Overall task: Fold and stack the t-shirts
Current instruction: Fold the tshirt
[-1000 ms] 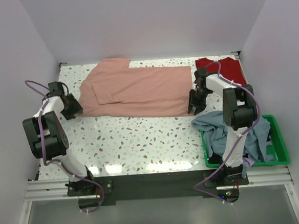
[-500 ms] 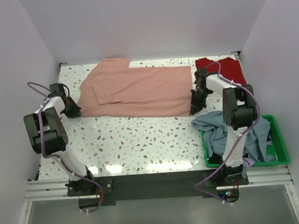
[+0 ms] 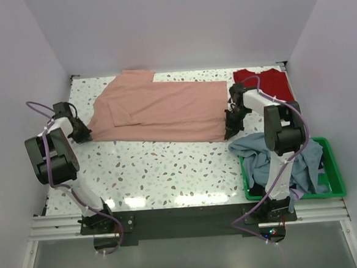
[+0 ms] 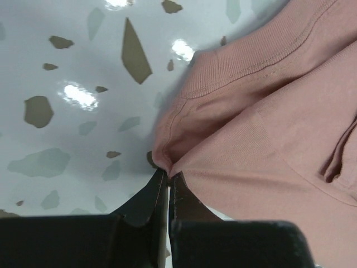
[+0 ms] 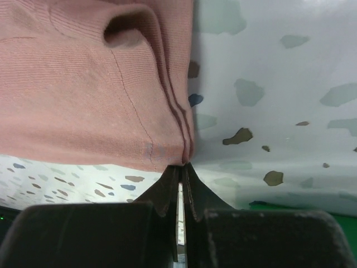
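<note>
A salmon-pink t-shirt (image 3: 164, 110) lies spread across the back of the speckled table, folded lengthwise. My left gripper (image 3: 86, 135) is shut on its near left corner; the left wrist view shows the black jaws pinched on the pink hem (image 4: 167, 167). My right gripper (image 3: 228, 132) is shut on the shirt's near right corner, the folded hem (image 5: 181, 156) nipped between its tips. A deep red t-shirt (image 3: 265, 82) lies folded at the back right. Light blue-grey t-shirts (image 3: 265, 152) spill from the green basket (image 3: 332, 178).
The green basket stands at the near right beside the right arm's base, with cloth hanging over its left rim onto the table (image 3: 168, 165). White walls close in the table at the back and on both sides.
Both grippers have shut on the pink shirt's near corners. The left gripper slid slightly left and the right one edged in to the shirt's edge.
</note>
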Robot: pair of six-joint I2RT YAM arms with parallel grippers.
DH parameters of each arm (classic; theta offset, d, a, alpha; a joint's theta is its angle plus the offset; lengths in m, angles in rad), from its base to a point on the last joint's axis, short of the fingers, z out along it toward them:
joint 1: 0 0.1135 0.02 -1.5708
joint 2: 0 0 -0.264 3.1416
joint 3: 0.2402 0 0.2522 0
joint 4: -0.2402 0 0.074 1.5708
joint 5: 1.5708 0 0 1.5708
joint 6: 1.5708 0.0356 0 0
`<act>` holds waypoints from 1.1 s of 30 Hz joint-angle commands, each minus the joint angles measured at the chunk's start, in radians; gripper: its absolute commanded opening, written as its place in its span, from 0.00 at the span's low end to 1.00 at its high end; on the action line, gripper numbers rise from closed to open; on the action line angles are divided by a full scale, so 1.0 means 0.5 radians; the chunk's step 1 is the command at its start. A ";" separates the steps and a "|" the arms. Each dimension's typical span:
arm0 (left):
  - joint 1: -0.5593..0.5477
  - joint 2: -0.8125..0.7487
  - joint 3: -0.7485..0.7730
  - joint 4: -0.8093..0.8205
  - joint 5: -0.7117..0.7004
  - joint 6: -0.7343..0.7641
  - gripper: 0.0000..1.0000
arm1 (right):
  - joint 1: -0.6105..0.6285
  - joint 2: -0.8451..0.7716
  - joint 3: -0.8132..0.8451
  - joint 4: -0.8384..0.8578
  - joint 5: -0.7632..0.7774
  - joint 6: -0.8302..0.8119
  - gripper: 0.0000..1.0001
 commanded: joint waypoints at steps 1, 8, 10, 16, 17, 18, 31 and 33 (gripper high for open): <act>0.084 -0.120 -0.030 -0.023 -0.137 0.144 0.00 | 0.060 -0.078 -0.015 -0.122 -0.005 -0.054 0.00; 0.164 -0.212 -0.106 -0.081 -0.245 0.279 0.00 | 0.186 -0.185 -0.092 -0.239 -0.008 -0.060 0.00; 0.182 -0.245 -0.140 -0.085 -0.282 0.322 0.00 | 0.214 -0.243 -0.183 -0.230 -0.011 -0.036 0.00; 0.216 -0.337 -0.201 -0.103 -0.432 0.304 0.00 | 0.306 -0.461 -0.475 -0.166 0.010 0.026 0.00; 0.225 -0.353 -0.211 -0.103 -0.444 0.301 0.00 | 0.327 -0.486 -0.506 -0.147 0.020 0.041 0.00; 0.237 -0.380 -0.223 -0.100 -0.460 0.298 0.00 | 0.370 -0.513 -0.533 -0.141 0.029 0.068 0.00; 0.302 -0.687 -0.465 -0.023 -0.567 0.236 0.43 | 0.643 -0.949 -0.979 -0.003 0.127 0.415 0.11; 0.296 -0.773 -0.502 -0.020 -0.564 0.227 0.70 | 0.646 -0.989 -0.890 -0.064 0.164 0.400 0.42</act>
